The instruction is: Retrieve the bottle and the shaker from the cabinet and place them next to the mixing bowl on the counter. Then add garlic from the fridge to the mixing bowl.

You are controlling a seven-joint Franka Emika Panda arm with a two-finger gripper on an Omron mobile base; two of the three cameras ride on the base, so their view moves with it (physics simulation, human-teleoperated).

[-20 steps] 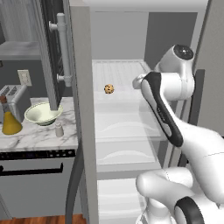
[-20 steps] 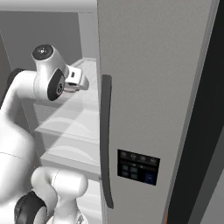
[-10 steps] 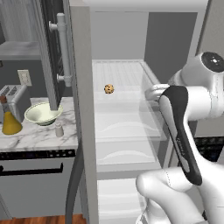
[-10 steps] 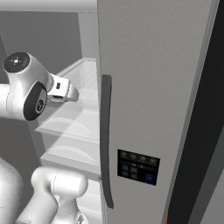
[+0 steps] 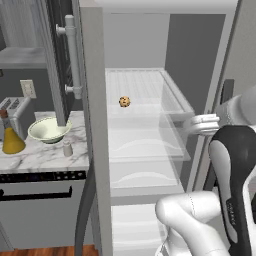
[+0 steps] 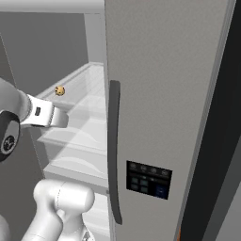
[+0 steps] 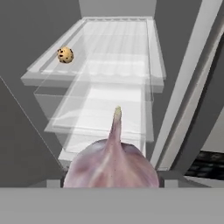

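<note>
Garlic sits pressed up against the hand camera, its stalk pointing away toward the fridge shelves, which reads as a bulb clamped between the fingers; the tips themselves are hidden behind it, so the grip is judged from how the bulb hangs there with nothing under it; the gripper hangs just outside the fridge's open front, at the level of the middle shelves, and the cookie lies ahead of it and higher, on the upper shelf, untouched because it is not wanted; well off to the gripper's left, past the open door, the mixing bowl waits on the counter, with the bottle and the shaker already beside it; what remains, by my reading, is carrying the bulb there.
</note>
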